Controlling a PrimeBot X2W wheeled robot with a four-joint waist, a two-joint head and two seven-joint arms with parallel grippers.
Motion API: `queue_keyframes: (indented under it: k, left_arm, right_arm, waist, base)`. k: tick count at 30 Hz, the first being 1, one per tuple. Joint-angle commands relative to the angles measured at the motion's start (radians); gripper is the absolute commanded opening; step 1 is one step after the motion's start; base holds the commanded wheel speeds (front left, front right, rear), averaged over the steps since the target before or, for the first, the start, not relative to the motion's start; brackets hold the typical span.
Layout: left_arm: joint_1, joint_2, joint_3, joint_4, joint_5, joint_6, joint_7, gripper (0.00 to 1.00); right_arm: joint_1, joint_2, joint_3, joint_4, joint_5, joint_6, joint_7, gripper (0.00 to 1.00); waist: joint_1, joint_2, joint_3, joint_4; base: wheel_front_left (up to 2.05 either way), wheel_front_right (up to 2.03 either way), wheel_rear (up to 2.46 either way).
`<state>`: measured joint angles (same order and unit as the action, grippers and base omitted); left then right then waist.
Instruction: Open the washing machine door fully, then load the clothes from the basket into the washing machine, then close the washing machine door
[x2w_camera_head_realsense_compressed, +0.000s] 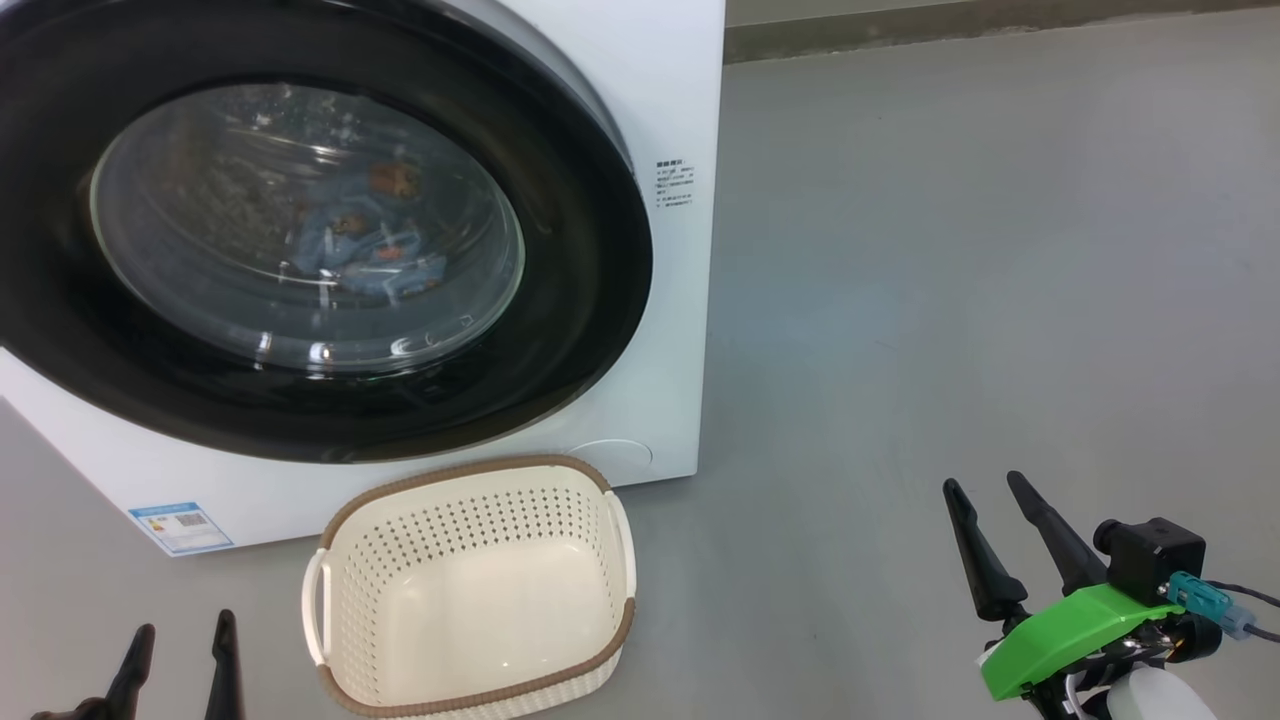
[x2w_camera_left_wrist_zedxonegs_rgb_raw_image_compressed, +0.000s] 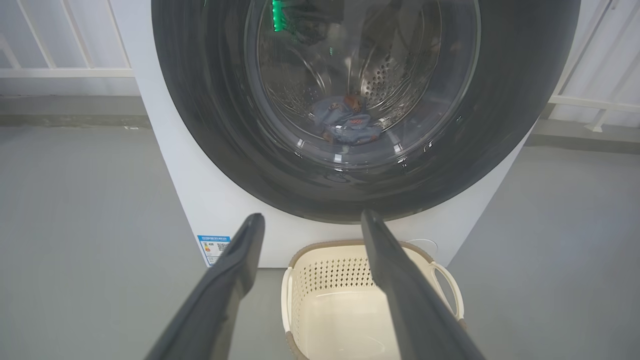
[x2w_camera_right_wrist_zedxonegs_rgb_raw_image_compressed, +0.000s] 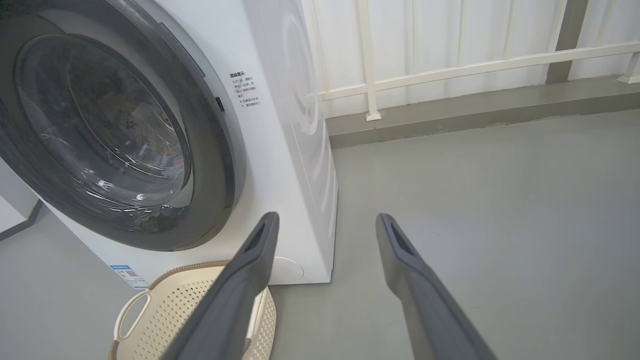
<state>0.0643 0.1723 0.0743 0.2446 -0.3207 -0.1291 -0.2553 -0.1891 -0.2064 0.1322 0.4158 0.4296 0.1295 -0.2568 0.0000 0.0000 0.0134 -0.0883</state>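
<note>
The washing machine (x2w_camera_head_realsense_compressed: 660, 90) stands at the left, and its glossy black door (x2w_camera_head_realsense_compressed: 560, 330) lies shut against its front. Through the glass porthole I see the clothes (x2w_camera_head_realsense_compressed: 370, 250), light blue with orange bears, lying in the drum (x2w_camera_left_wrist_zedxonegs_rgb_raw_image_compressed: 350, 120). The cream basket (x2w_camera_head_realsense_compressed: 470, 590) with a brown rim sits on the floor before the machine, with nothing in it. My left gripper (x2w_camera_head_realsense_compressed: 183, 633) is open at the lower left, left of the basket, pointing at the door (x2w_camera_left_wrist_zedxonegs_rgb_raw_image_compressed: 310, 217). My right gripper (x2w_camera_head_realsense_compressed: 985, 487) is open at the lower right, well clear of the machine (x2w_camera_right_wrist_zedxonegs_rgb_raw_image_compressed: 327, 216).
Grey floor (x2w_camera_head_realsense_compressed: 950, 300) stretches to the right of the machine. A white railing (x2w_camera_right_wrist_zedxonegs_rgb_raw_image_compressed: 450, 70) and a low kerb run along the back wall. A blue label (x2w_camera_head_realsense_compressed: 182, 525) sits low on the machine's front.
</note>
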Motion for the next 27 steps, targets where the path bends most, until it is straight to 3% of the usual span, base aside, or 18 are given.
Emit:
queue_keyframes:
  k: [1,3,4,8,15,19,27]
  left_arm:
    - [-0.026,0.016,0.035,-0.016,-0.002,-0.002,-0.006,1.00]
    - [-0.030,0.018,0.035,-0.019,0.001,-0.002,-0.006,1.00]
    - [0.000,-0.002,-0.002,0.004,-0.001,0.000,0.000,0.00]
    - [0.005,-0.040,-0.011,0.050,-0.003,0.000,0.002,0.00]
    - [-0.004,-0.045,-0.006,0.047,-0.075,0.000,0.025,0.00]
    - [-0.010,-0.047,-0.005,0.046,-0.116,0.000,0.036,0.00]
    - [-0.022,-0.052,-0.003,0.043,-0.198,0.000,0.058,0.00]
  right_arm:
    - [-0.003,-0.007,0.015,-0.025,-0.012,0.001,-0.005,1.00]
    - [-0.004,-0.007,0.013,-0.025,-0.012,0.001,-0.005,1.00]
    - [0.001,0.001,-0.005,0.004,0.001,0.000,0.000,0.00]
    - [0.029,0.024,0.000,0.047,0.005,0.000,0.002,0.00]
    - [0.033,0.031,-0.014,0.034,0.071,0.000,0.023,0.00]
    - [0.035,0.035,-0.022,0.028,0.108,0.000,0.034,0.00]
    - [0.037,0.044,-0.038,0.014,0.183,0.000,0.058,0.00]
  waist:
    - [0.0000,0.0000,0.001,0.003]
    - [0.0000,0.0000,0.002,0.008]
    - [0.0000,0.0000,0.001,0.007]
    - [0.0000,0.0000,0.001,0.007]
    - [0.0023,0.0000,-0.002,0.012]
    - [0.0002,0.0000,0.000,0.015]
    - [0.0001,0.0000,-0.001,0.020]
  base:
    - [0.00,0.00,0.00]
    - [0.00,0.00,0.00]
    - [0.00,0.00,0.00]
    - [0.00,0.00,0.00]
    - [0.00,0.00,0.00]
    - [0.00,0.00,0.00]
    - [0.00,0.00,0.00]
